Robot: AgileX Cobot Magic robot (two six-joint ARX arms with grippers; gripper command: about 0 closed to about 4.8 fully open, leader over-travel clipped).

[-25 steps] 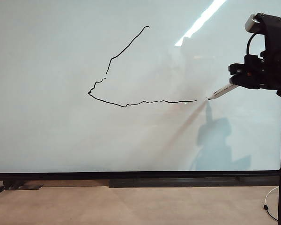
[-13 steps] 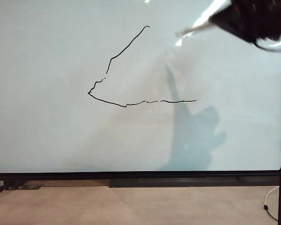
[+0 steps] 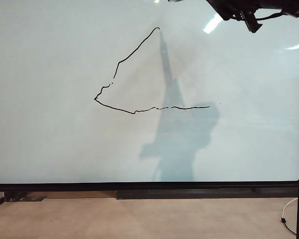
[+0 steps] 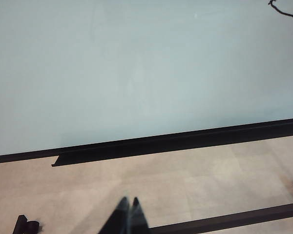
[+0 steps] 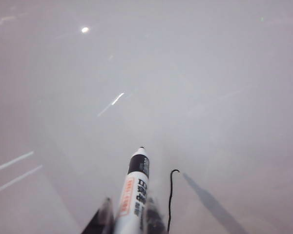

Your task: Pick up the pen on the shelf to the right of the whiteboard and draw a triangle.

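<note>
- While my right pincer (image 5: 129, 219) clamps the pen (image 5: 133, 192), it sits at the whiteboard's (image 3: 50, 149) top right, tip beside the line's upper end.
- The triangle (image 3: 134, 74) lacks its right side.
- My left pincer (image 4: 128, 214), fingers together, is low, near the board's bottom edge.

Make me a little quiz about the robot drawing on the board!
1. True or false: the triangle on the whiteboard is finished.
2. Which gripper holds the pen? A) left gripper B) right gripper C) neither
3. Fill in: in the exterior view the right gripper is at the ___ edge of the picture.

Key:
1. False. Only the left side and the wavy base are drawn; the right side is missing.
2. B. The right wrist view shows the pen between the right gripper's fingers, tip near the top end of the line. The left gripper is shut and empty, low by the floor.
3. Top.
</note>
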